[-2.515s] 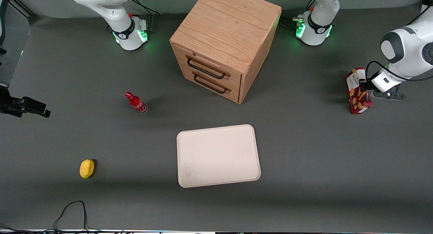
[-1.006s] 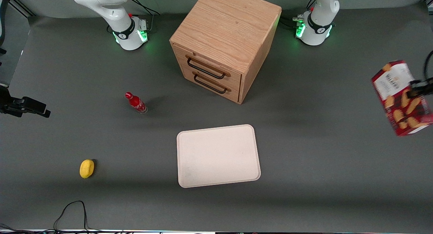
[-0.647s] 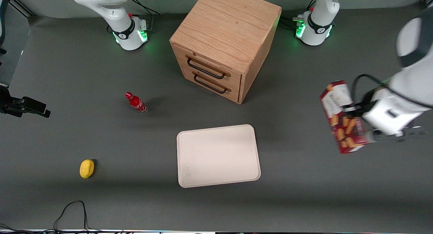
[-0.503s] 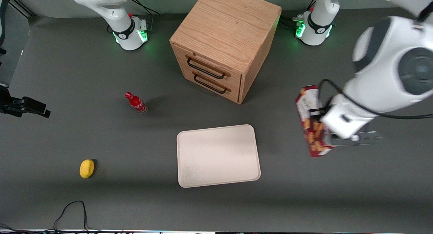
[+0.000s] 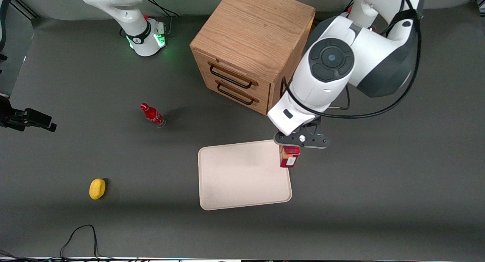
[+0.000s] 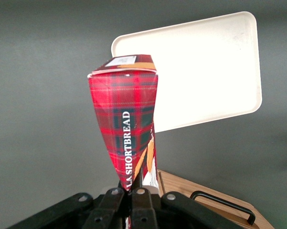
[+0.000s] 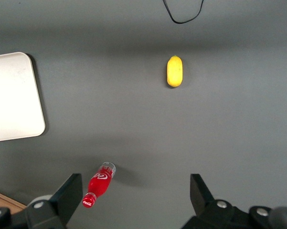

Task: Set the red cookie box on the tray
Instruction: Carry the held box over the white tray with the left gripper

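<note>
My left gripper is shut on the red cookie box and holds it in the air. The box hangs over the tray's edge nearest the working arm, at the corner closest to the cabinet. In the left wrist view the gripper pinches the tartan box, whose white-label end points out over the cream-pink tray. The tray is bare and also shows in the right wrist view.
A wooden two-drawer cabinet stands farther from the front camera than the tray; its corner shows in the left wrist view. A small red bottle and a yellow lemon lie toward the parked arm's end. A black cable lies at the near edge.
The left arm lifted the box off the table at the working arm's end and swung it sideways to the tray's edge.
</note>
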`<action>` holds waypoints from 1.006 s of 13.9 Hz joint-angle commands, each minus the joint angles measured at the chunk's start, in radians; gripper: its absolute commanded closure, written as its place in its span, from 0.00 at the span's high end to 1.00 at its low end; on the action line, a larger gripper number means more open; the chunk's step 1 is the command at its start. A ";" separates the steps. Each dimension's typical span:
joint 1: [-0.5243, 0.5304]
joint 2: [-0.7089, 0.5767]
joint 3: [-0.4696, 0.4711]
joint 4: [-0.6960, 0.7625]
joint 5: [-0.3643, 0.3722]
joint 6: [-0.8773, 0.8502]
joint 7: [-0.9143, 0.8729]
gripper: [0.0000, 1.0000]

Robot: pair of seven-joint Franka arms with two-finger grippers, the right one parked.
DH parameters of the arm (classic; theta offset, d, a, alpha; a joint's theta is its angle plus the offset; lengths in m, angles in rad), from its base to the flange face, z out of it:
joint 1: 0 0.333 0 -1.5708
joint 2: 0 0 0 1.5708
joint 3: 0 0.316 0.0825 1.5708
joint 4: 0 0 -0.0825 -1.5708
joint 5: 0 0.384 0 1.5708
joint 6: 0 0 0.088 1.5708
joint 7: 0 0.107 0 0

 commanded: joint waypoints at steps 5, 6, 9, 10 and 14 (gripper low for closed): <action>-0.023 0.162 0.018 -0.015 0.059 0.156 -0.010 0.00; -0.023 0.199 0.018 -0.013 0.059 0.180 -0.011 0.00; -0.023 0.262 0.018 -0.015 0.061 0.215 -0.011 0.00; -0.023 0.279 0.018 -0.015 0.061 0.239 -0.011 0.00; -0.019 0.331 0.047 -0.013 0.059 0.333 -0.042 0.00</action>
